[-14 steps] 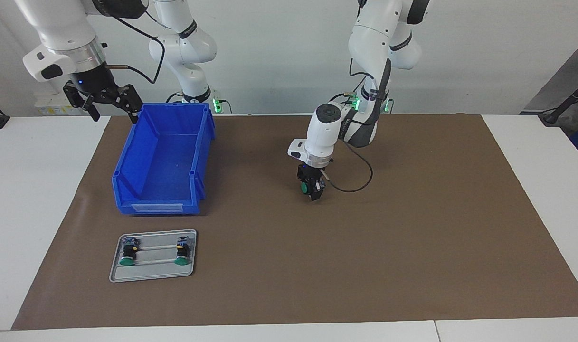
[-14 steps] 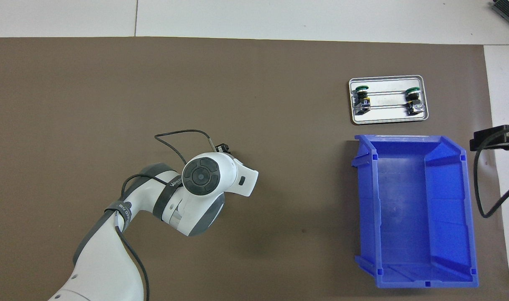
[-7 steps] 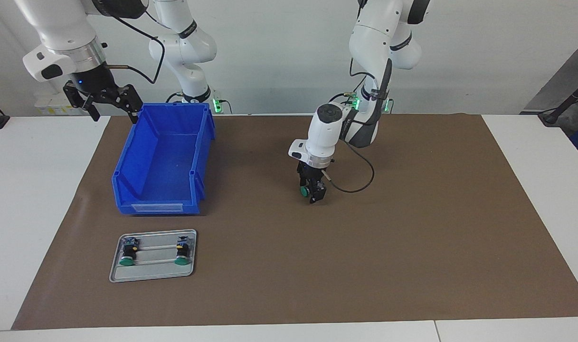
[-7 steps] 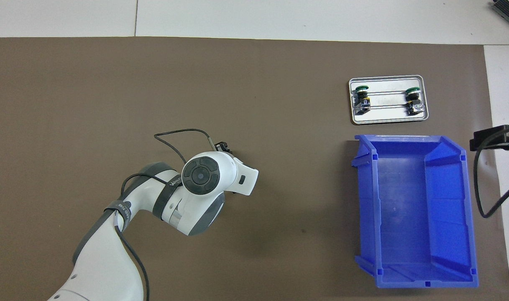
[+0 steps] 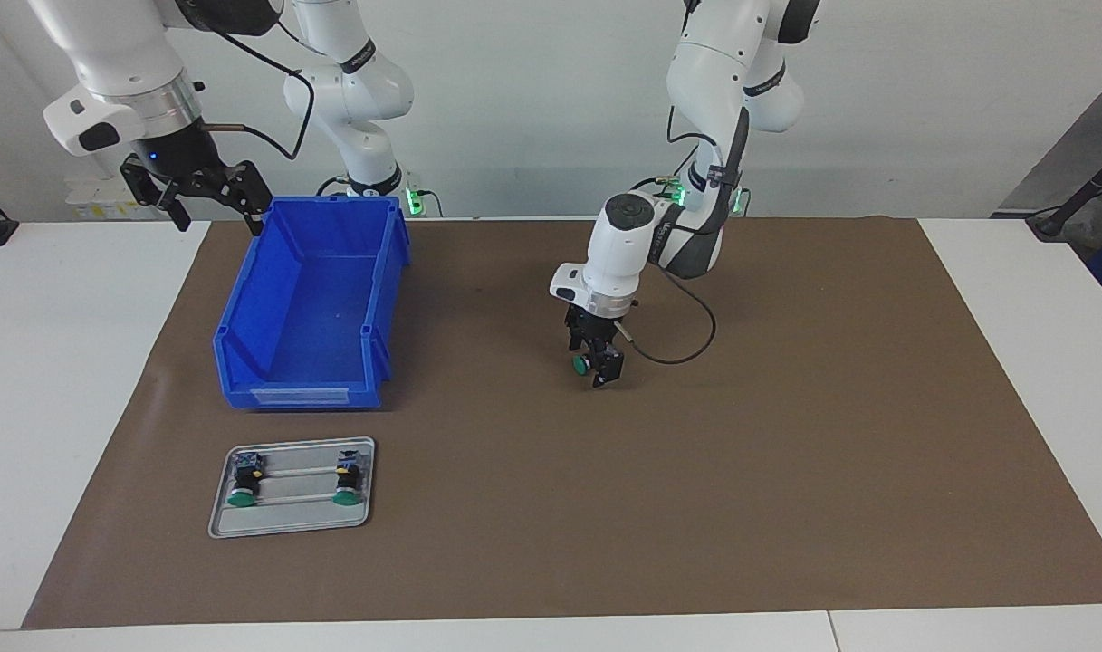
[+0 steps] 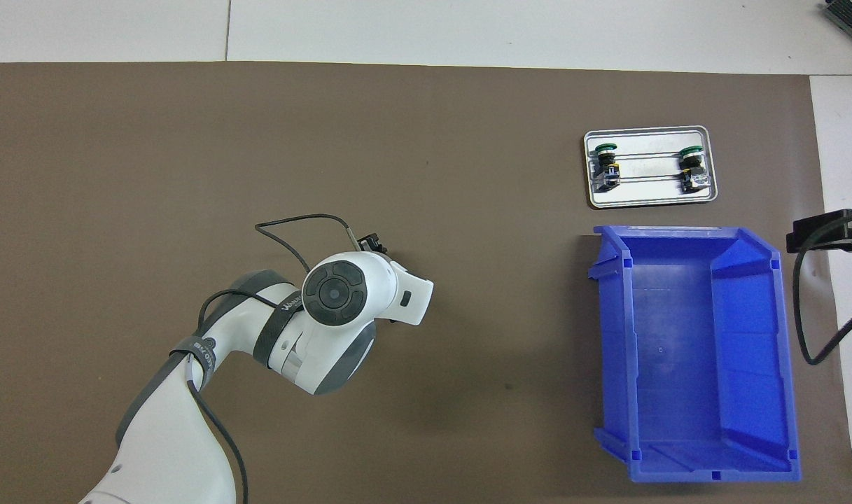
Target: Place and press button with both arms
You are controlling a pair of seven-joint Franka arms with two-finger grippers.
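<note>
While the brown mat (image 5: 786, 453) covers most of the table, the two white arms work at very different heights above it. The left arm (image 5: 627, 240) bends down over the middle of the mat, with the left gripper (image 5: 596, 367) pointing down and low over the cloth. The right arm (image 5: 116, 72) waits with the right gripper (image 5: 197, 186) raised high and its jaws spread open, holding nothing.

Just beside and below the right gripper sits the blue bin (image 5: 383, 299), well apart from the left gripper, toward the right arm's end of the table. Its inside shows nothing but bare blue floor. A small metal tray (image 5: 288, 527) lies on the mat farther from the robots than the bin and near it.

The button (image 5: 581, 364) is at the tip of the left gripper, lying sideways with its green cap turned toward the right arm's end, down at or just above the mat. Whether that gripper clamps it or has let go, I cannot tell. Two spare buttons (image 5: 241, 484) (image 5: 345, 482) lie on the tray, each at one end of it, green caps turned away from the robots
</note>
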